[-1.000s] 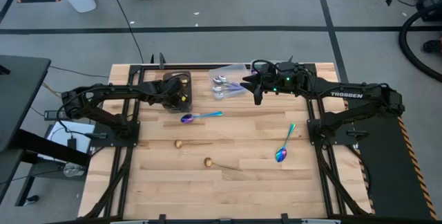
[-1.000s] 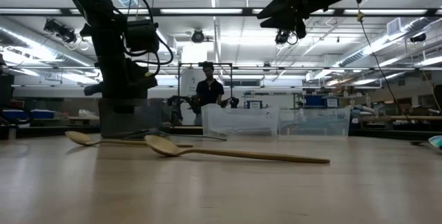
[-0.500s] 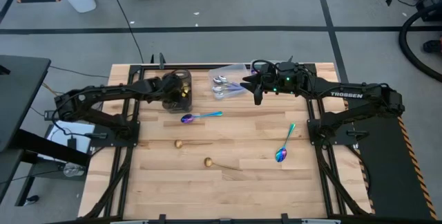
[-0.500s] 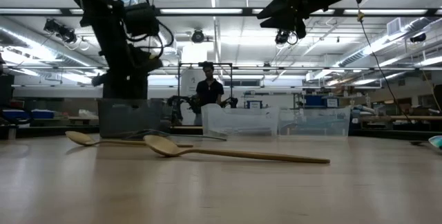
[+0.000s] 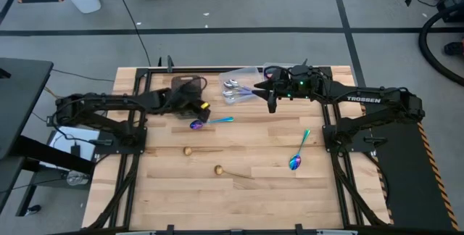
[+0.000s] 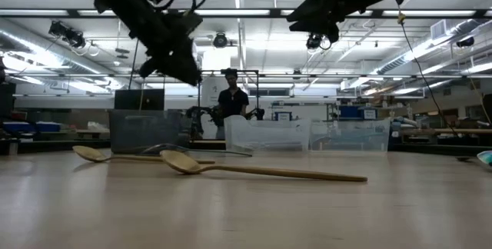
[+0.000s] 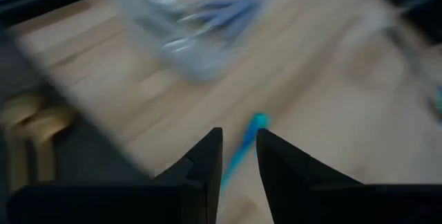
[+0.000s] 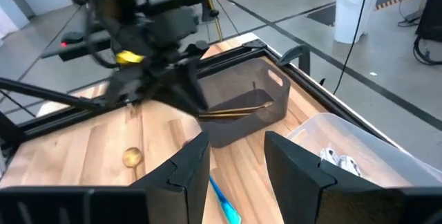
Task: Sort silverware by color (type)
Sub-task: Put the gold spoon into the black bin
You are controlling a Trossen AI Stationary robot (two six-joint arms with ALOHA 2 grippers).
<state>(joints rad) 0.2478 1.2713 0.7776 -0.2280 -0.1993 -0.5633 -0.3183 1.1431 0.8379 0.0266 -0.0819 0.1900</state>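
My left end effector [image 5: 201,107], fingers apart and empty, hovers near the rainbow spoon [image 5: 210,122] on the worktop [image 5: 246,199], which lies toward 5 o'clock, long axis running 3 to 9. My right end effector [image 5: 270,97], also apart, waits farther away.

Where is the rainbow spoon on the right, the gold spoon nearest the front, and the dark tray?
rainbow spoon [image 5: 295,162], high view, on its bowl.
gold spoon [image 5: 218,170], high view, on its bowl.
dark tray [image 8: 277,101], right wrist view, on its side wall.
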